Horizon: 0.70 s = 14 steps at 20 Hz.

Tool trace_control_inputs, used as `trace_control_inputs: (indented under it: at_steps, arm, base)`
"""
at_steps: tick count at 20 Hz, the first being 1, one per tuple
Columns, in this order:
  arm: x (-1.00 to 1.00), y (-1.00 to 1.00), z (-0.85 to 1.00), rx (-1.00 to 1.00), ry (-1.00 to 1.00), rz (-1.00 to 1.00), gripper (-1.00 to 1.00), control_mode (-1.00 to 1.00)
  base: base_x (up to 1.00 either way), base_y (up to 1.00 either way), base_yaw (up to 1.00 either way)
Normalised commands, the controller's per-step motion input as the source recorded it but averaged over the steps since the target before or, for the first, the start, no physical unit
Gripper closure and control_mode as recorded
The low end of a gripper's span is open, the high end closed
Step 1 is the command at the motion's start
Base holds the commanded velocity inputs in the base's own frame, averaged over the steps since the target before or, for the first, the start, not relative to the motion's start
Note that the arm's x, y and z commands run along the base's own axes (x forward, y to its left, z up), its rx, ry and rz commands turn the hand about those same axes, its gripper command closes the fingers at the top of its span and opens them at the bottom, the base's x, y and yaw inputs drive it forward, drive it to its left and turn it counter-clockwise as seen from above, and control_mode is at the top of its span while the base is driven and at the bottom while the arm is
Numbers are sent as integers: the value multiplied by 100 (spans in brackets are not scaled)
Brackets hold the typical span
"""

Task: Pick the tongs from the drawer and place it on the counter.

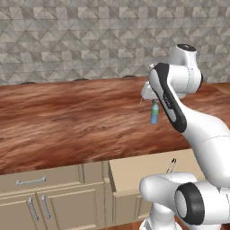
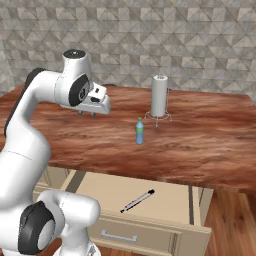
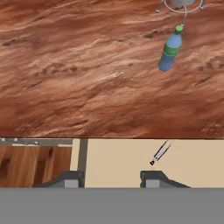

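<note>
Tan cabinetry fills the near part of this rendered kitchen, where the wide, shallow light-tan wooden drawer [image 2: 165, 197] stands pulled open under the counter's edge. On its floor, alone and lying flat at a slant, are the thin pale silvery tongs with black ends. They look light, stiff and narrow, so a pinch across the middle of the shaft seems safest; the smooth metal may slip or roll. Above, the long glossy reddish-brown wood-grain counter [image 2: 210, 145] carries a small blue-green bottle [image 2: 140, 131] and, farther back, a tall grey cylinder on a wire stand [image 2: 159, 96]. The white arm's two-finger gripper [image 2: 89, 113] hangs over the counter's left part, well above the drawer, its jaws parted and holding nothing.
</note>
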Motion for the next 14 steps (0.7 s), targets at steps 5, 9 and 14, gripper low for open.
trace_control_inputs:
  at_steps: [5,9,14]
  arm:
    - [-17,0,-6,0,0,0,-100,-100]
    - [-43,0,-21,0,0,0,-100,-100]
    - [-44,-4,-30,0,0,2,-100,-100]
  base:
    - [0,0,0]
    - [0,0,0]
    - [0,0,0]
